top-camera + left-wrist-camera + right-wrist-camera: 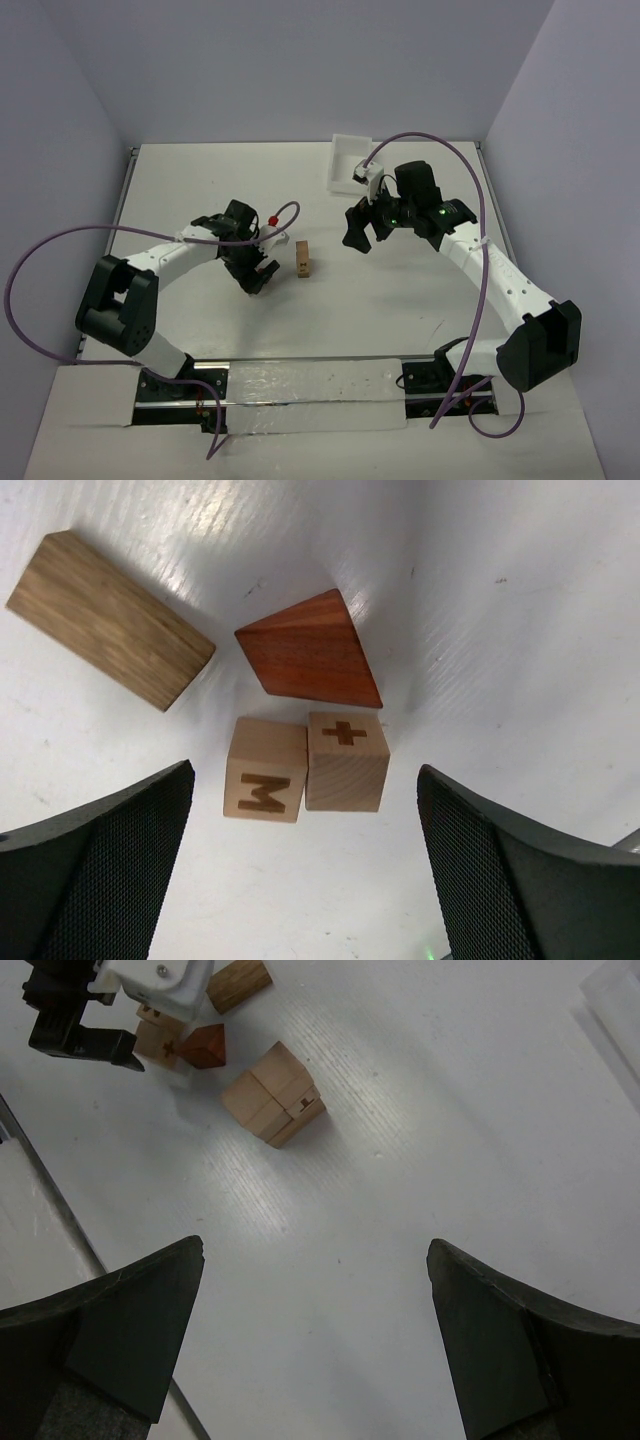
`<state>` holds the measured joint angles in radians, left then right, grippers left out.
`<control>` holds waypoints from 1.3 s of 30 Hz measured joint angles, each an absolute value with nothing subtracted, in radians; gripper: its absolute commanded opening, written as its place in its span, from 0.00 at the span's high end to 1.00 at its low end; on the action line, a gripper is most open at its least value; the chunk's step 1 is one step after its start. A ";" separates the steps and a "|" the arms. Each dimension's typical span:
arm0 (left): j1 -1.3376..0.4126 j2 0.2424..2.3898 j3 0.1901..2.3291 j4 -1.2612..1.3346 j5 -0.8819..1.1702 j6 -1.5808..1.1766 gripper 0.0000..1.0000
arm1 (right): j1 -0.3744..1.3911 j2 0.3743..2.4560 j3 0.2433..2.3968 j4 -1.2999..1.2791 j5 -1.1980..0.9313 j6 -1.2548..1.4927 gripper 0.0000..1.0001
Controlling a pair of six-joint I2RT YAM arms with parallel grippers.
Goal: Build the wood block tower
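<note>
My left gripper (305,772) is open; the plus block (346,762) looks hard and light, so pinch its flat sides

In the top view the left gripper (258,276) is covering the loose blocks (345,765) beneath it, and the stack (304,260) at centre is showing too small to count, perhaps two or three pieces. In the right wrist view the top edge is cropping a brown block (240,982), the upper right corner the white tray (620,1005).
</note>
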<state>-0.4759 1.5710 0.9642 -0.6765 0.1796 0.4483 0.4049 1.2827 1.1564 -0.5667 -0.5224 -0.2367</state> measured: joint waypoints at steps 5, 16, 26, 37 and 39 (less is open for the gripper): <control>-0.476 1.544 0.964 -0.687 0.152 0.352 0.05 | 0.405 1.283 1.156 -0.567 -0.527 -0.236 0.00; -0.476 1.563 0.964 -0.717 0.142 0.269 0.07 | 0.405 1.283 1.156 -0.567 -0.530 -0.236 0.00; -0.476 1.577 0.964 -0.726 0.158 0.246 0.12 | 0.405 1.283 1.156 -0.567 -0.532 -0.236 0.00; -0.476 1.598 0.964 -0.725 0.172 0.240 0.19 | 0.405 1.283 1.156 -0.567 -0.532 -0.236 0.00; -0.476 1.602 0.964 -0.725 0.173 0.240 0.22 | 0.405 1.283 1.156 -0.567 -0.532 -0.236 0.00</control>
<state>-0.4759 1.6016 0.9642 -0.7252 0.1730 0.2399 0.4049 1.2835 1.1564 -0.5667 -0.5320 -0.2363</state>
